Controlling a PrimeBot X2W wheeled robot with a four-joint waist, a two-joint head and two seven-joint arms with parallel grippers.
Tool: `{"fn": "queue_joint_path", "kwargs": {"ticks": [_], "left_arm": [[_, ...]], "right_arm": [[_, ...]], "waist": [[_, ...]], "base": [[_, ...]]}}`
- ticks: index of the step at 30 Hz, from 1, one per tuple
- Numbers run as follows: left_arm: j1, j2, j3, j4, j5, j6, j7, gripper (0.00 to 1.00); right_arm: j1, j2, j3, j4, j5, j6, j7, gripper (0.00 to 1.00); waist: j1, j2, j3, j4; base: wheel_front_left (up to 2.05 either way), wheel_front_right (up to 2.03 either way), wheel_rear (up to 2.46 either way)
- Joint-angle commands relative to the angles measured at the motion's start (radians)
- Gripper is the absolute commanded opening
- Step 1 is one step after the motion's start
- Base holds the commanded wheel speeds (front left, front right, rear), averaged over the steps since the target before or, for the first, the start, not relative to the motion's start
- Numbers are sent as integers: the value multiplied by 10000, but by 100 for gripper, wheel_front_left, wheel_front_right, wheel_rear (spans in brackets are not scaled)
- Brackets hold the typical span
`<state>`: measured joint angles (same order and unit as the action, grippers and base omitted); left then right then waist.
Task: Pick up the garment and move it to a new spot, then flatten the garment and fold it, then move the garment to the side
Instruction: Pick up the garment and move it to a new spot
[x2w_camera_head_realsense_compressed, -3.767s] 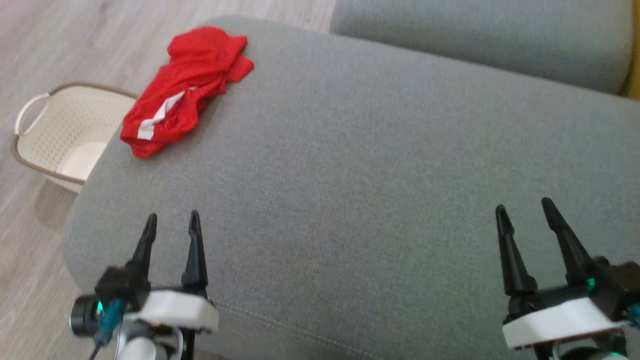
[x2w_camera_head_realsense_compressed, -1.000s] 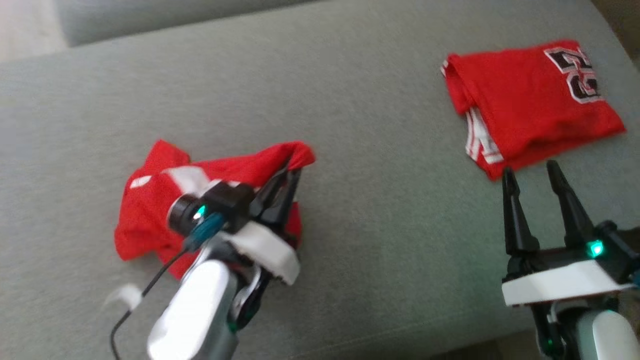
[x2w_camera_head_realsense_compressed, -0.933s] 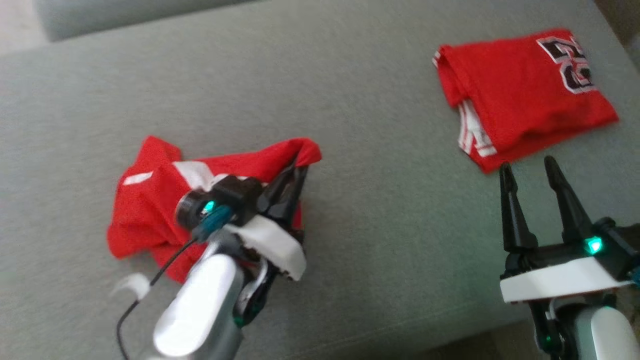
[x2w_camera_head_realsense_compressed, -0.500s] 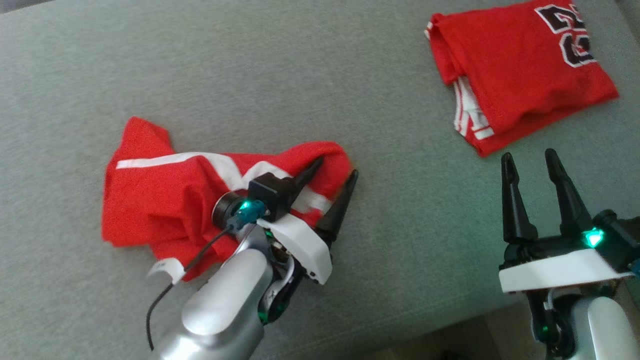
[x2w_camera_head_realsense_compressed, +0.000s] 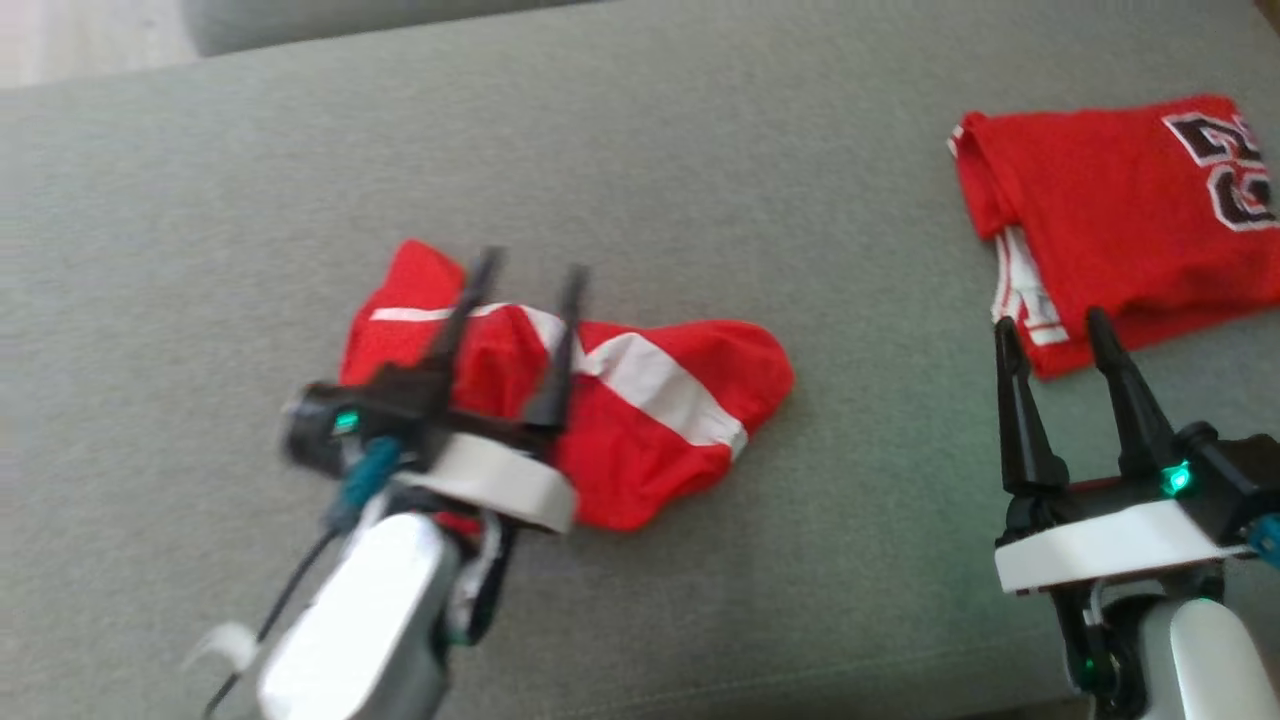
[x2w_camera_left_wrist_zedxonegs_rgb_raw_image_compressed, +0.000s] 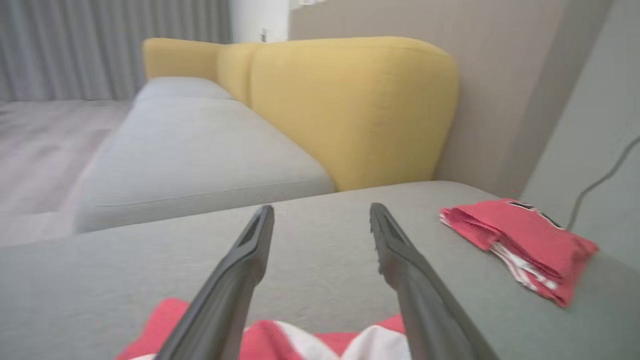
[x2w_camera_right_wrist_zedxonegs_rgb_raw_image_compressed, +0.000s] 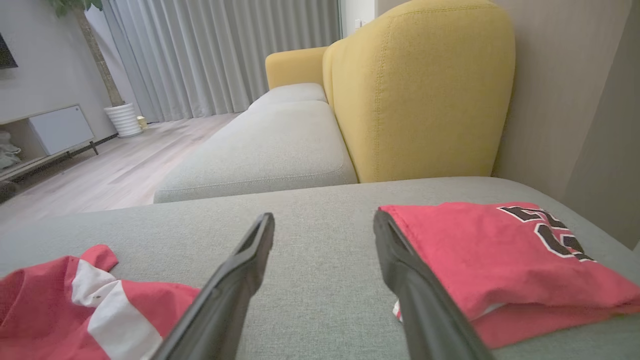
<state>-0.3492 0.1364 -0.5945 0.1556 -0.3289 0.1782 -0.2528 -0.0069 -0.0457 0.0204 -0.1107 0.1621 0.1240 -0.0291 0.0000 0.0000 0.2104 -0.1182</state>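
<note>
The left gripper (x2w_camera_head_realsense_compressed: 533, 265) hovered, fingers spread and empty, over the crumpled red garment (x2w_camera_head_realsense_compressed: 660, 400) lying mid-cushion on the grey sofa (x2w_camera_head_realsense_compressed: 700, 150). The right gripper (x2w_camera_head_realsense_compressed: 1049, 320), fingers likewise apart, sat just near of a folded red jersey (x2w_camera_head_realsense_compressed: 1100, 210).

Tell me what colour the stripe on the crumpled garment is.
The stripe is white, on the red garment; clearest in the head view.
</note>
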Motion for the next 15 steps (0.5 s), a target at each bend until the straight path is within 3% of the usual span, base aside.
{"fn": "queue_joint_path", "kwargs": {"ticks": [1,4,8,15], "left_arm": [[-29,196,518,-456,131,179,-86,100],[456,520,1236,-709,335,640,-87,100],[1154,885,2074,-889,291,854,-88,100],[2417,1297,3109,-1184,-89,588,-88,100]], "right_arm": [[-14,-46,190,-327,-93,67,40,100],[74,-46,206,-345,-217,67,114,100],[217,-46,186,-348,-323,67,222,100],[525,-45,166,-312,-368,67,315,100]], "waist": [[0,0,-275,314],[0,0,-454,567],[0,0,-694,856],[0,0,-1102,1138]], "base": [[0,0,0],[0,0,0],[0,0,0],[0,0,0]]}}
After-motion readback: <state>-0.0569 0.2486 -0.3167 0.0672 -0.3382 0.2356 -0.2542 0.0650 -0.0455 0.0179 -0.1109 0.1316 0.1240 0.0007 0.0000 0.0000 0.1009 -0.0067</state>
